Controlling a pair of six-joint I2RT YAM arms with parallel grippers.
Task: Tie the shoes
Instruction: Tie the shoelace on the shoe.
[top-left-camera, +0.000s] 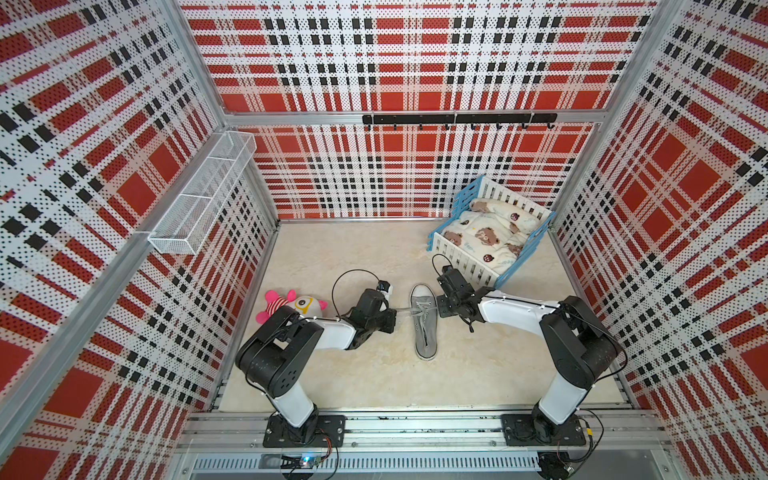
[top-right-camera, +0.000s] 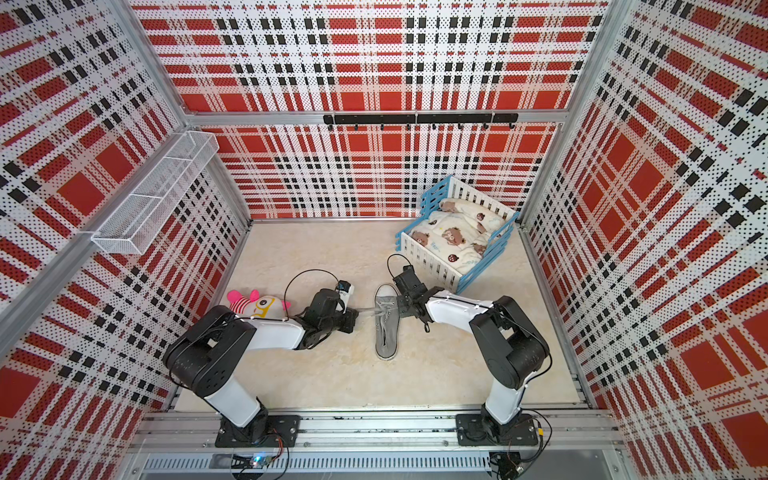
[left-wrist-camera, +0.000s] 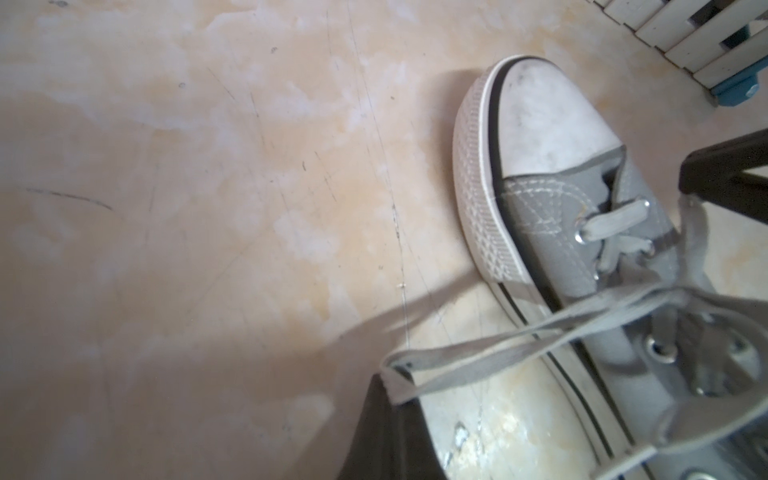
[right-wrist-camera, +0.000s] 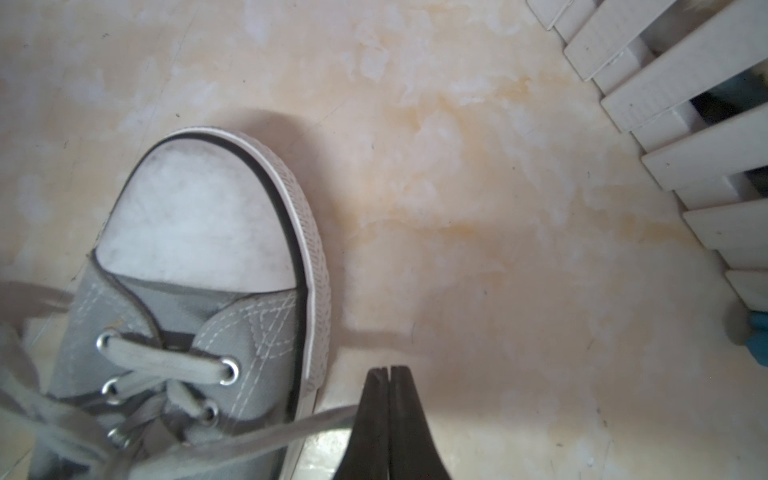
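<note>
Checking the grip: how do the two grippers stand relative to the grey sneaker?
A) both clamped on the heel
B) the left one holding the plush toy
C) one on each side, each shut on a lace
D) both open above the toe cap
C: the left gripper is shut on a lace loop stretched out from the grey sneaker, and the right gripper pinches a lace strand on the opposite side.

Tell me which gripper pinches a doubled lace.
The left gripper: two strands of lace meet at its tips; the right gripper pinches a single strand.

Grey sneaker (top-left-camera: 425, 336), white toe cap (right-wrist-camera: 191, 224); red-plaid walls (top-left-camera: 415, 62).
</note>
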